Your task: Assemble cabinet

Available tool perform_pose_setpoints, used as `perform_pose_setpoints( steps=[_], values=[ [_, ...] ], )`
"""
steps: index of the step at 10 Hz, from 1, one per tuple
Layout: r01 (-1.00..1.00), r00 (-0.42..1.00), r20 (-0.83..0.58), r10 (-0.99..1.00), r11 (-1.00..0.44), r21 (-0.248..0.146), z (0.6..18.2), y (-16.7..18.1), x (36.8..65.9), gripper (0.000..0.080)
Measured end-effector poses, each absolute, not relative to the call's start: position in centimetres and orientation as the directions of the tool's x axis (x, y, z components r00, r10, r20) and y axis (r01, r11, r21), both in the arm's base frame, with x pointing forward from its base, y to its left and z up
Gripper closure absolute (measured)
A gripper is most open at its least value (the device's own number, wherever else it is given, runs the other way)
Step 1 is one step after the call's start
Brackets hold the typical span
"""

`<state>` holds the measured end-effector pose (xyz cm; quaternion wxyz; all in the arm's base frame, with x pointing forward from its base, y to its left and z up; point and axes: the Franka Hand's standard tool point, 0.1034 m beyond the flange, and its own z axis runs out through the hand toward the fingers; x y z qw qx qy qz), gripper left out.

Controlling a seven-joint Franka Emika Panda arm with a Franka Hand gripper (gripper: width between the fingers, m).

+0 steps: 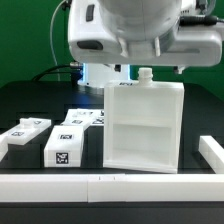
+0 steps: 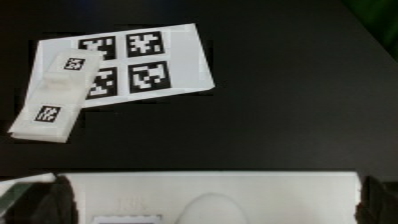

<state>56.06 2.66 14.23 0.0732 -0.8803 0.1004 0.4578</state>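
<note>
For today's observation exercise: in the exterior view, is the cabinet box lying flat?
No, the cabinet box stands upright on the table, its open front and divider shelf facing the camera.

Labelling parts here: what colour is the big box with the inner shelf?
White; the cabinet box shows best in the exterior view.

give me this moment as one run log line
gripper: open, over cabinet box, nothing visibly gripped | cabinet box: upright | flat panels: loose at exterior view's left | marker board: flat, seen by wrist view
</note>
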Motion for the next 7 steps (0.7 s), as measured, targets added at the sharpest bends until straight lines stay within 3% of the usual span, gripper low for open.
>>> perform_pose_setpoints(
  steps=[5,6,7],
  values=[
    [-0.239,0.557,-0.825,-0.099,-0.970,-0.045,13.47,2.66,55.88,0.0004],
    [-0.239,0.556,-0.825,-0.099,-0.970,-0.045,13.46,2.66,55.87,0.0099],
    [-0.239,0.556,-0.825,-0.099,-0.970,-0.045,13.45,2.66,55.86,0.0099]
  ],
)
